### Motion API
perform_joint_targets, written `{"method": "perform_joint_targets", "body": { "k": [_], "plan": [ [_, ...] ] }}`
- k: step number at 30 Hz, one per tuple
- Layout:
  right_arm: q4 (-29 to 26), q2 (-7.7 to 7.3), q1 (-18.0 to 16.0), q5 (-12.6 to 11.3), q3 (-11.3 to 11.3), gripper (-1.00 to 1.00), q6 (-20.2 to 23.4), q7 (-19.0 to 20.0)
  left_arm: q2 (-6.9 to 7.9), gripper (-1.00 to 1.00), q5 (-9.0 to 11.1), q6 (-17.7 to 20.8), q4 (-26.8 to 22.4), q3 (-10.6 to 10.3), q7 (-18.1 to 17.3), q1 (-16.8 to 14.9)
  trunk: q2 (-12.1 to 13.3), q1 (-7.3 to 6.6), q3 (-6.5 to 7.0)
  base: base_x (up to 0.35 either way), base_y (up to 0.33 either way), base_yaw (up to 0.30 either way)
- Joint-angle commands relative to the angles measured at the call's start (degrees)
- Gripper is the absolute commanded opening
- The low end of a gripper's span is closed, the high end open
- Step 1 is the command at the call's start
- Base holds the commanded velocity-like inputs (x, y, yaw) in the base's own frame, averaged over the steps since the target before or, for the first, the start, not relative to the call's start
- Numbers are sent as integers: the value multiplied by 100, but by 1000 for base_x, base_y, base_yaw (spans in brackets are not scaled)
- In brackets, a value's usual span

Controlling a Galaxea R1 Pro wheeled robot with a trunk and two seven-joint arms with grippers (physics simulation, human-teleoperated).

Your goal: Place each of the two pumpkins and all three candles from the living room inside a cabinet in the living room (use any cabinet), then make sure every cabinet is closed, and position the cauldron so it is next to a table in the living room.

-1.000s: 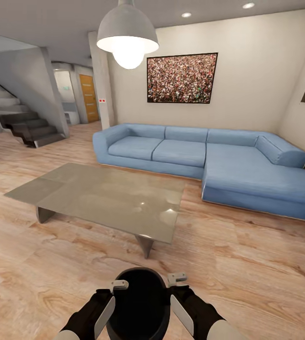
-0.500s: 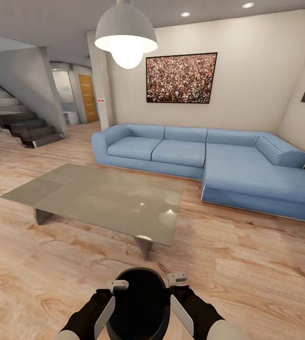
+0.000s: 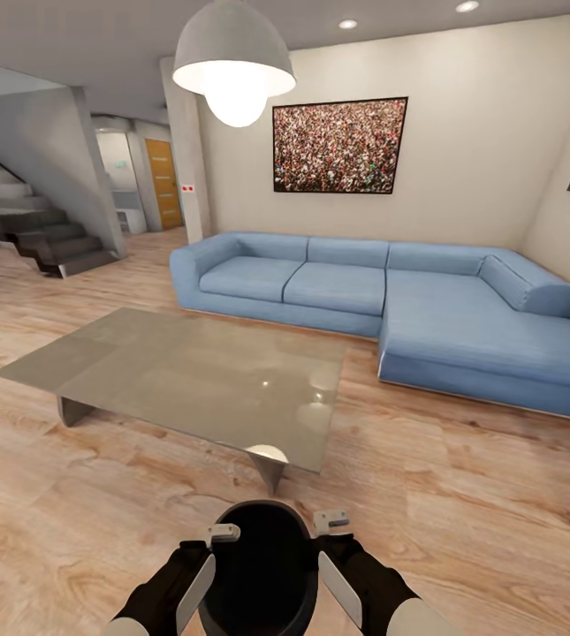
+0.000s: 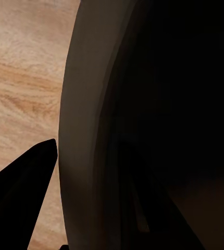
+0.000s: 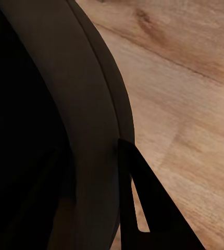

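Both claws grasping the cauldron (image 3: 265, 565) by its rim: left claw (image 3: 224, 533) on one side, right claw (image 3: 330, 523) on the opposite side, one finger (image 4: 23, 192) outside the wall, the other inside. Cauldron sits between the claws, above plank floor (image 3: 461, 512). Just ahead: grey coffee table (image 3: 187, 371). Beyond it: blue sofa (image 3: 382, 305), wall picture (image 3: 339, 146).
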Motion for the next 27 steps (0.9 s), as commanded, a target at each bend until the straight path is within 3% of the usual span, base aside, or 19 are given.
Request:
{"method": "perform_joint_targets", "body": {
  "k": [1, 27],
  "plan": [
    [1, 0, -3, -120, 114, -100, 11, -56, 35, -100, 77, 21, -8, -73, 62, -7, -3, 0, -5, 34, 0, 0],
    [1, 0, -5, -120, 114, -100, 11, -57, 35, -100, 69, 21, -14, -73, 62, -7, -3, 0, -5, 16, 0, 0]
  ]
}}
